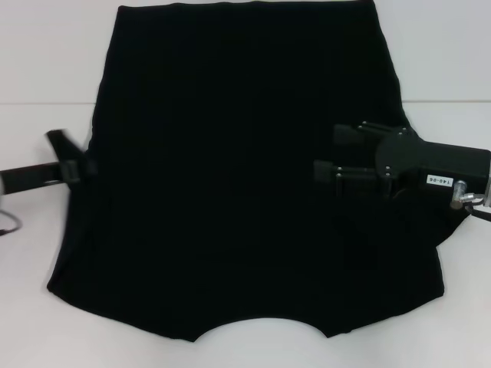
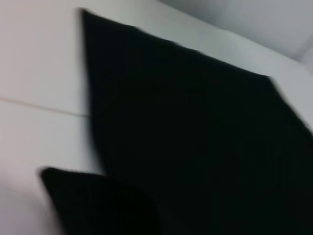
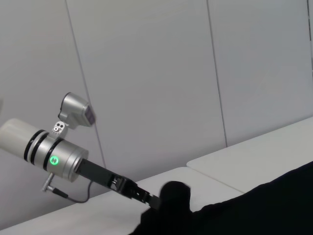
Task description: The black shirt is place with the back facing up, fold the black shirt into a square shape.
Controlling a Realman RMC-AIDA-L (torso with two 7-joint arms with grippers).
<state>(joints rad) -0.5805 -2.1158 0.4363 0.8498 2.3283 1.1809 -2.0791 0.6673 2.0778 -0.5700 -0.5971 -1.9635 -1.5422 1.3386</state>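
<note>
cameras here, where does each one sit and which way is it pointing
Head view: up on the robot's head, facing forward and down at the black shirt on the table; both arms show, right pincer open.
Left wrist view: on the left arm, facing the shirt's edge.
Right wrist view: on the right arm, facing across at the left pincer.
All three share the shirt.

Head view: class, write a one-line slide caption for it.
Black shirt spread on the white table; left gripper at its edge, right gripper above it, jaws open.

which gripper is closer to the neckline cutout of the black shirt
Right. The right gripper hangs over the black shirt, diagonally above the neckline cutout. The left gripper sits at the shirt's opposite side edge, farther away.
</note>
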